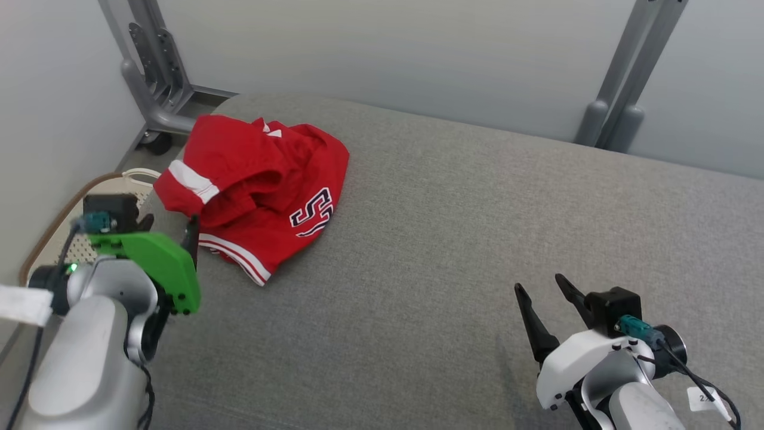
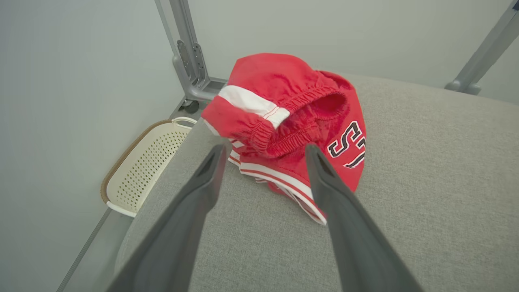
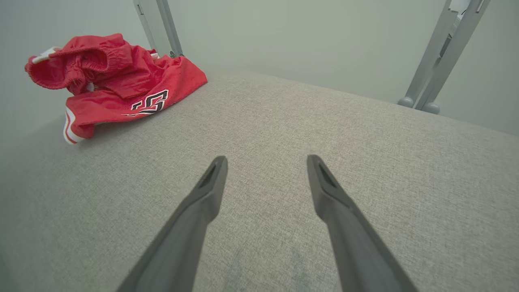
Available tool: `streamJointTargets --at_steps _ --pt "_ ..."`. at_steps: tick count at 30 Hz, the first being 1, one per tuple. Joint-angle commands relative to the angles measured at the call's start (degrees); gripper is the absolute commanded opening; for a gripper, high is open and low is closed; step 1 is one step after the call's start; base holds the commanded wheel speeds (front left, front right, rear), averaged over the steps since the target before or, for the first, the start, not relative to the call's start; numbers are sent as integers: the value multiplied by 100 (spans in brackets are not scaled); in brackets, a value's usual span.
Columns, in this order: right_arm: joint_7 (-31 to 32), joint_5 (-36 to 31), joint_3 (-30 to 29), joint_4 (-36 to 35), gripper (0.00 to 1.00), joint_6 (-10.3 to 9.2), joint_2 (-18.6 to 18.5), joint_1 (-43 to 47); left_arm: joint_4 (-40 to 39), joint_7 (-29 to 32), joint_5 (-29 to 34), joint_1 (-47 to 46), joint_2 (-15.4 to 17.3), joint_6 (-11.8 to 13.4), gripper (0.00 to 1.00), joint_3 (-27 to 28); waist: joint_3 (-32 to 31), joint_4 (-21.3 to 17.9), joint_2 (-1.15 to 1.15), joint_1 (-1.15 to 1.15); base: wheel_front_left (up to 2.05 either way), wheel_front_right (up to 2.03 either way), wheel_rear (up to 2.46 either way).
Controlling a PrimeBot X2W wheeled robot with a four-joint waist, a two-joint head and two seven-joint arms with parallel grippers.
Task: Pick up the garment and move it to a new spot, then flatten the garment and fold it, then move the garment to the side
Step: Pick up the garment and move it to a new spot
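left gripper (image 2: 266, 148): fingers apart, empty, tips just beside garment (image 2: 292, 121)
right gripper (image 3: 265, 160): fingers apart, empty, well apart from garment
garment: red, crumpled, far-left corner of grey cushion (image 1: 477, 239)

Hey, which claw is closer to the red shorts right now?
Left. The left claw sits open at the near edge of the red shorts; the right claw is open over the grey surface, well away.

Even, soft, bright light; faint shadows; sharp focus; wrist views bulge at the edges.
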Motion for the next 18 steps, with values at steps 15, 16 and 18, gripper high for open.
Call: streamJointTargets --at_steps 15,16,18 --pt "659 -184 533 -804 100 0 -318 -291 1191 1491 33 -1930 376 428 100 48 1261 -1231 0 0 0 0 0" --pt "682 -175 558 -849 100 0 -336 -299 1261 1510 78 -1958 436 460 100 31 1320 -1286 0 0 0 0 0" --pt "727 -174 592 -926 100 0 -365 -316 1387 1575 100 -1987 510 544 100 51 1436 -1374 0 0 0 0 0"
